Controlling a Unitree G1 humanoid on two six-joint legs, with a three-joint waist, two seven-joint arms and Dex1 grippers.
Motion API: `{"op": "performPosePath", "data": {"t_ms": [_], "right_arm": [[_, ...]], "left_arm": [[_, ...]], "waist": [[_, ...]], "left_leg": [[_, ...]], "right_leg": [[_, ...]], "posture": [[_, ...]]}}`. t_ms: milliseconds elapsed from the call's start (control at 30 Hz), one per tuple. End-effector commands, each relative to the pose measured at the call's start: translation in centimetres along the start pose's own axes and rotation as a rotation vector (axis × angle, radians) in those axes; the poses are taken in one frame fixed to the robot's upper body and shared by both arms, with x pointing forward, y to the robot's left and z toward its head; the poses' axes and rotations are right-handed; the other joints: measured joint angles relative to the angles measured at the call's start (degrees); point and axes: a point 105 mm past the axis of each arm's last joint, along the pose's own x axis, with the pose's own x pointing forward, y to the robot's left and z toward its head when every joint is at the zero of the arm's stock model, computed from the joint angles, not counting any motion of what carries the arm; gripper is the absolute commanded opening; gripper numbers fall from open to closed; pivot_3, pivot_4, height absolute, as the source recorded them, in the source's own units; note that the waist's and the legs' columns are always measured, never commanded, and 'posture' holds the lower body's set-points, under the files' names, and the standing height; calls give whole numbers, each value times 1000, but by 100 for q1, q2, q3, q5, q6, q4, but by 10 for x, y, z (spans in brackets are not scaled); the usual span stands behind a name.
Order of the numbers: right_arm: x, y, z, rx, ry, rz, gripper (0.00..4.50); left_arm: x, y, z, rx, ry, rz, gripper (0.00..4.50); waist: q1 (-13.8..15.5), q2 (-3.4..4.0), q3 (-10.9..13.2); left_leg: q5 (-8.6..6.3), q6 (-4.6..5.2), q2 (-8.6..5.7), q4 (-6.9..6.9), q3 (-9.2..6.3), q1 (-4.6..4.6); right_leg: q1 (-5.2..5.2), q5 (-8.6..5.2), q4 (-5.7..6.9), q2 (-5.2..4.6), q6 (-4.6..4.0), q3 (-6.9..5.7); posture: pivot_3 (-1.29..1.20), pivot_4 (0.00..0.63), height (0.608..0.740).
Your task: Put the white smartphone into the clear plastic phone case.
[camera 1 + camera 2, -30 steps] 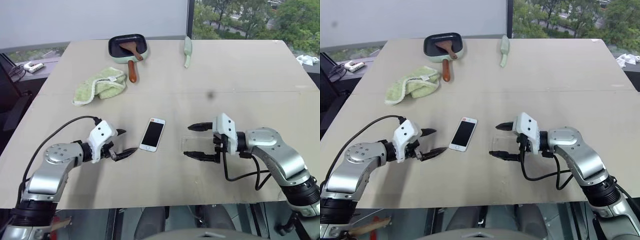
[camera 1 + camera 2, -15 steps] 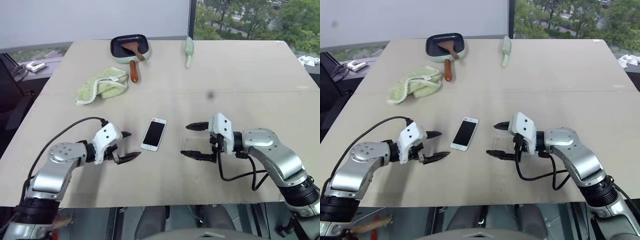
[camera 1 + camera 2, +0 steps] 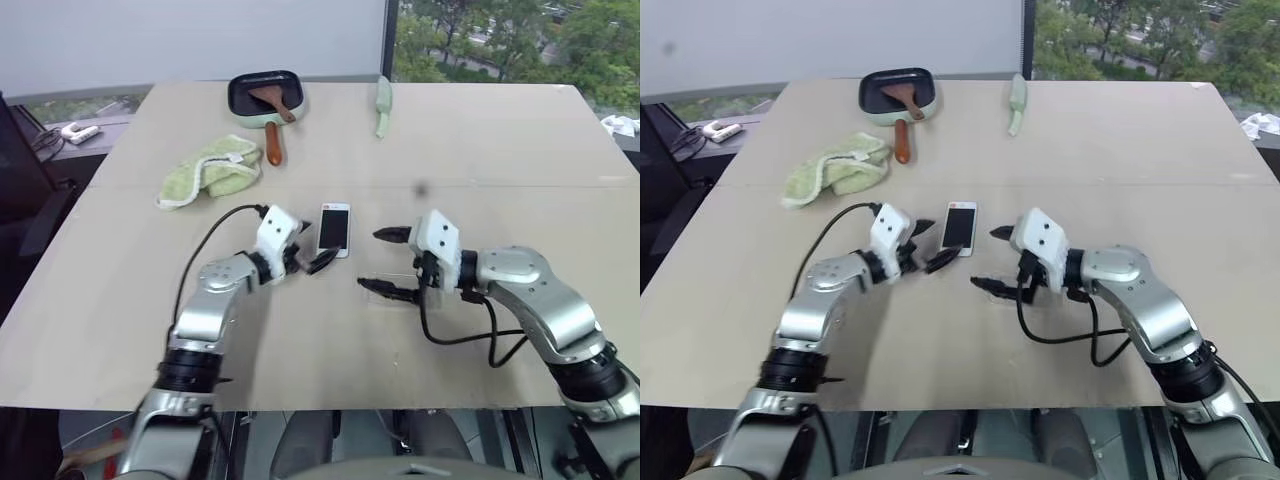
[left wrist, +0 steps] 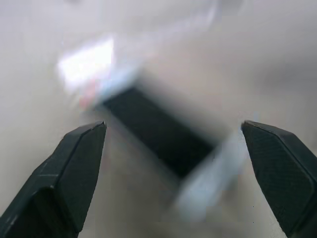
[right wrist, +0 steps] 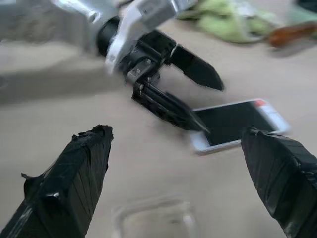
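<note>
Swinging in from the table's left side since the earlier frames, left gripper (image 3: 310, 252) now sits right at the near left corner of the white smartphone (image 3: 334, 229), fingers spread wide around nothing, lower fingertip (image 5: 190, 120) touching or almost touching the phone's edge; cannot tell which. Turned as well: phone's long axis now runs nearly straight away from the robot rather than slanted, though the camera has also shifted. Right gripper (image 3: 389, 264) barely changed, jaws likewise wide open and empty, poised over the clear plastic phone case (image 3: 398, 290), a faint glossy outline flat on the table (image 3: 300, 340) just right of the phone and apart from it. Farther back on the tan surface, a crumpled green cloth (image 3: 208, 171), then a small dark pan (image 3: 262, 95) holding a wooden spatula (image 3: 268, 103), and a pale green utensil (image 3: 383, 96). Beyond the far edge, a window (image 3: 510, 40) with trees.
</note>
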Motion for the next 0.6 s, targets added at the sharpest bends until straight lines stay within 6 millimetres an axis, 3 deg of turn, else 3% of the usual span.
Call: {"op": "performPosePath", "data": {"t_ms": [33,100,200,433,533,600], "right_arm": [[8,-4,12,-13,-25,-58,4455],[20,-4,13,31,-20,-95,4455],[35,-6,10,53,33,-136,4455],[70,-11,19,65,65,-198,4455],[79,-12,22,34,61,-204,4455],[79,-14,23,30,57,-212,4455]], "left_arm": [[-14,-1,34,-68,-131,-34,4500],[-33,-8,45,-117,-161,-121,4500],[-61,-1,45,-131,-104,-156,4500],[-124,36,10,-30,228,-36,4500],[-125,62,4,21,255,141,4500],[-116,66,9,20,202,178,4500]], "waist": [[-87,0,-1],[-160,-1,-1],[-235,0,-1],[-169,-1,-1],[-127,-1,-1],[-79,-2,-1]], "left_leg": [[1,-2,2,-9,1,2],[1,-2,3,-20,2,2],[2,-4,9,-38,7,11],[-1,1,1,-45,2,16],[0,-2,-2,-50,0,14],[1,-3,-3,-49,0,12]], "right_leg": [[-4,0,0,1,0,7],[-16,0,1,4,0,18],[-29,0,9,11,-2,36],[-29,-1,6,10,-4,30],[-28,-1,-3,6,-4,26],[-28,0,-3,4,-3,25]], "posture": [[0,150,740],[0,150,740],[0,150,740],[0,150,740],[0,150,740],[0,150,740]]}}
